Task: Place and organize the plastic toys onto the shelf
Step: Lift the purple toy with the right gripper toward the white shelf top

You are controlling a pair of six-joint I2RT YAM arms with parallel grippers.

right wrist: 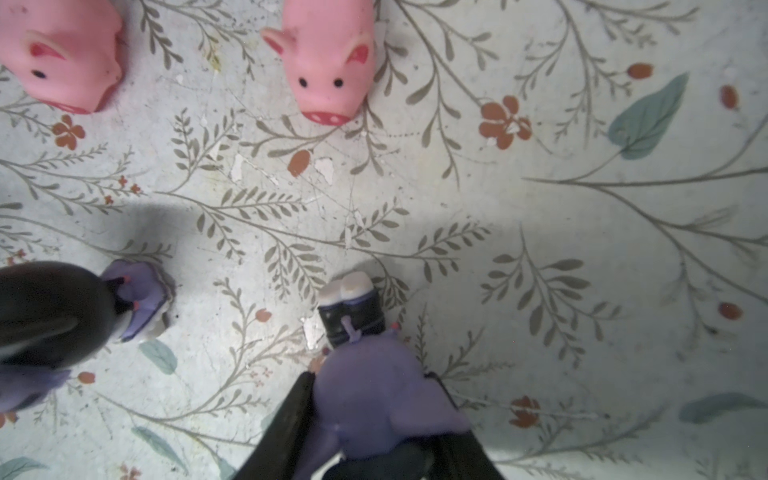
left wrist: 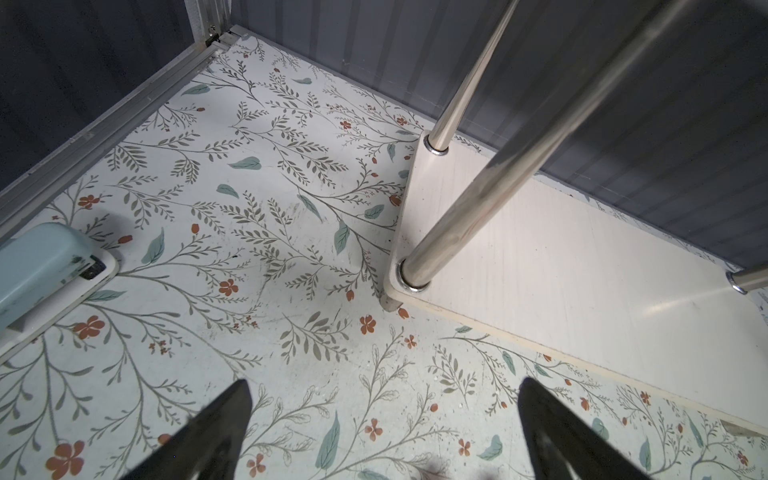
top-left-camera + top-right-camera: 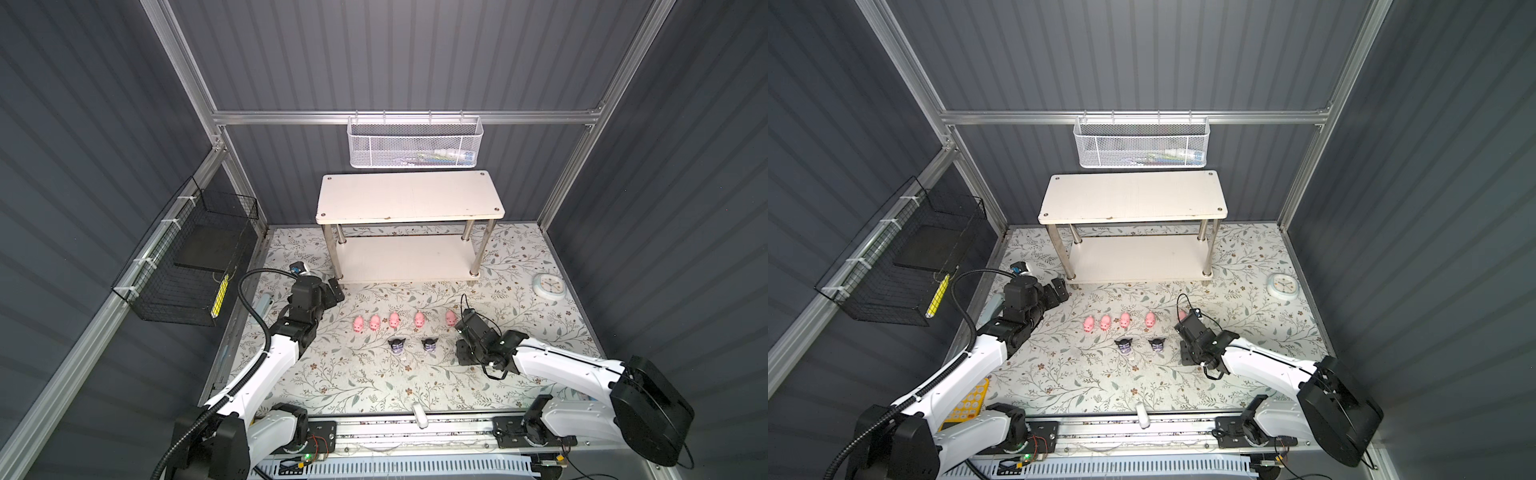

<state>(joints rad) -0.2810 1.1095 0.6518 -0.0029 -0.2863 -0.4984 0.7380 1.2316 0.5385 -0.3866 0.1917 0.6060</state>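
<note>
The right gripper (image 1: 370, 395) is clamped on the head of a black-and-purple figure (image 1: 353, 322), one dark finger on each side of it, a hold from above that leaves the toy's body and feet free for setting down upright; whether the feet have left the floral table (image 3: 374, 386) cannot be told. In both top views this toy is hidden under the arm. Two more horned figures (image 3: 397, 345) (image 3: 430, 345) stand side by side on the table, and behind them five pink pigs (image 3: 394, 320) wait in a neat row, near one another but apart, a spacing that seems meant to let the claw take each one alone. The shelf (image 3: 409, 199) stands against the back wall, both cream boards bare; none of the toys has reached it, so the job looks to be at its first pick. The left gripper (image 2: 384, 382) hangs with its fingers wide apart and empty above the table, just beside the front corner of the shelf's lower board (image 2: 582, 270) and its chrome leg (image 2: 478, 199), well clear of the toys, probably parked there to keep out of the working arm's way.
</note>
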